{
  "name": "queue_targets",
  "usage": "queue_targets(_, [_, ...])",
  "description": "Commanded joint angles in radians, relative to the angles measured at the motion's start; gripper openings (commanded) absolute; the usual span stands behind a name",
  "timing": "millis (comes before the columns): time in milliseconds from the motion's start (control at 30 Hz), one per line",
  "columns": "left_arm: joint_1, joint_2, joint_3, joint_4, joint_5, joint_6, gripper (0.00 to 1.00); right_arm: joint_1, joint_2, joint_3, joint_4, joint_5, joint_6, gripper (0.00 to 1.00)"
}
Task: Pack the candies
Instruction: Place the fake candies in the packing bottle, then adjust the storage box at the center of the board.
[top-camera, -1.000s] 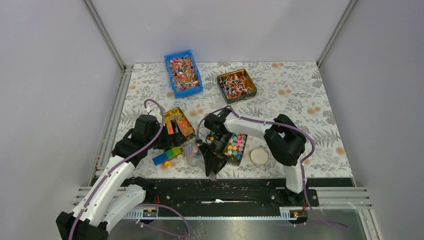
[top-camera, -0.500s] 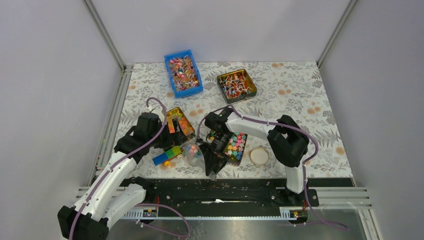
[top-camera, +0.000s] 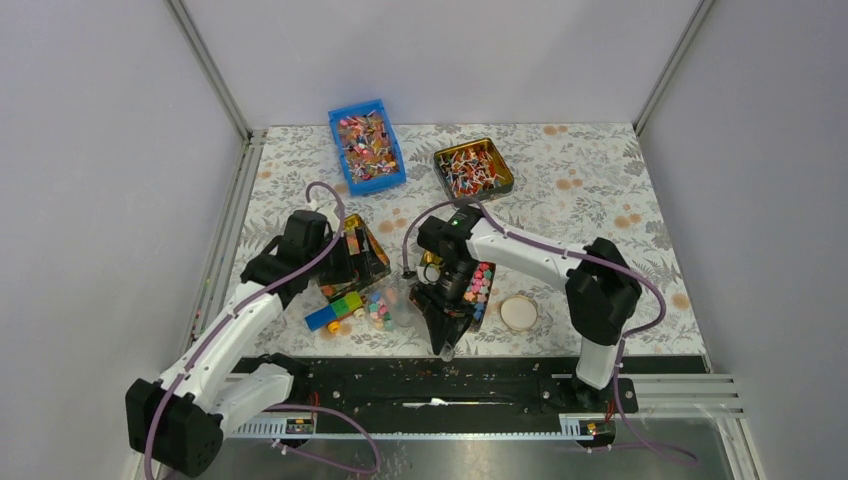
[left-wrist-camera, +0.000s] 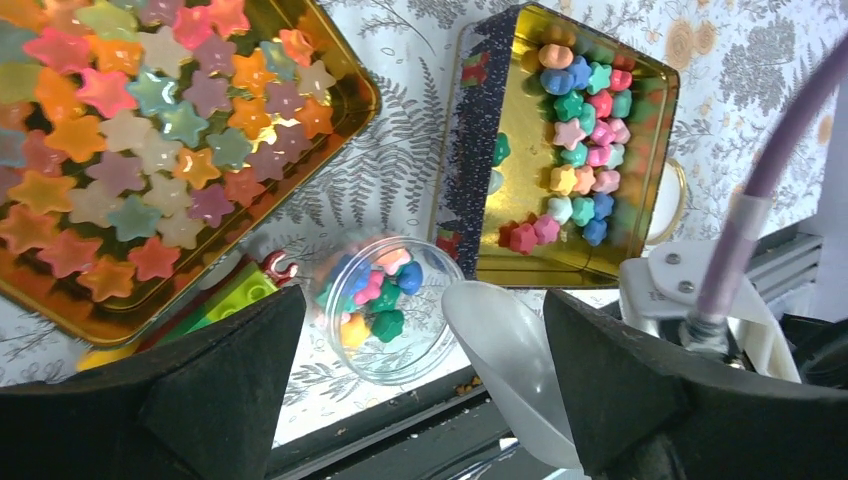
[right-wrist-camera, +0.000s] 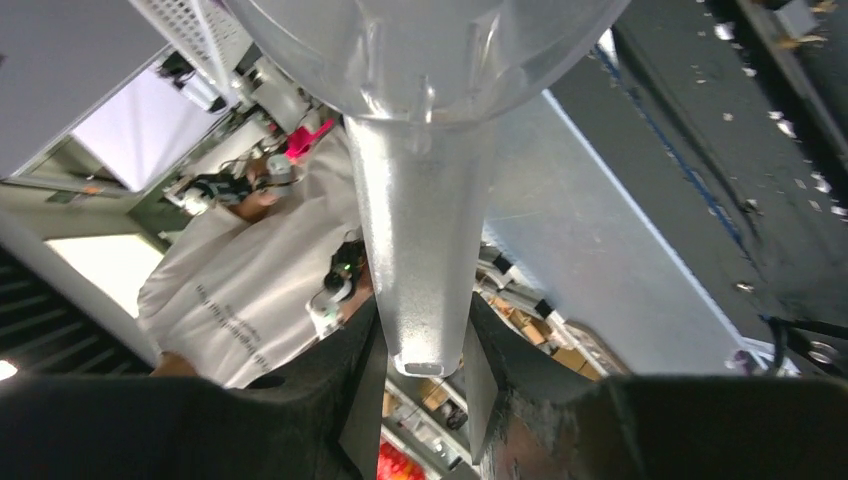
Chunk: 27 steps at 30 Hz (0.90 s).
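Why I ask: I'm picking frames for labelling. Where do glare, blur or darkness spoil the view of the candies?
Top external: evenly lit and sharp, but the candies are tiny. Left wrist: candies crisp, the gold tin glares with reflections, the near scoop looks soft. Right wrist: the scoop fills the frame, bright areas behind it wash out, no candies show.

Your right gripper (right-wrist-camera: 424, 345) pinches the frosted handle of a clear scoop (right-wrist-camera: 420, 190) between both fingers, with a crumb-strewn black rail (right-wrist-camera: 760, 150) behind it.
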Motion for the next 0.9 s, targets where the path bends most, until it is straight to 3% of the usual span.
queue_targets(0, [0.002,0.052,0.047,0.104,0.093,-0.034,0.91,-0.018,-0.092,-0.021,-0.029,0.127,-0.018,0.00])
queue_targets(400, [-0.107,0.312,0.182,0.143,0.126,-0.039,0.77,-0.196,-0.296,-0.173,0.015,0.264,0.020,0.00])
queue_targets(767, [-0.254,0.646,0.413,0.068,-0.033,0.004,0.65,-0.269,-0.397,-0.284,-0.015,0.392,0.035,0.00])
queue_targets(867, [-0.278,0.721,0.479,0.010,-0.127,0.005,0.57,-0.273,-0.401,-0.271,-0.039,0.437,0.030,0.00])
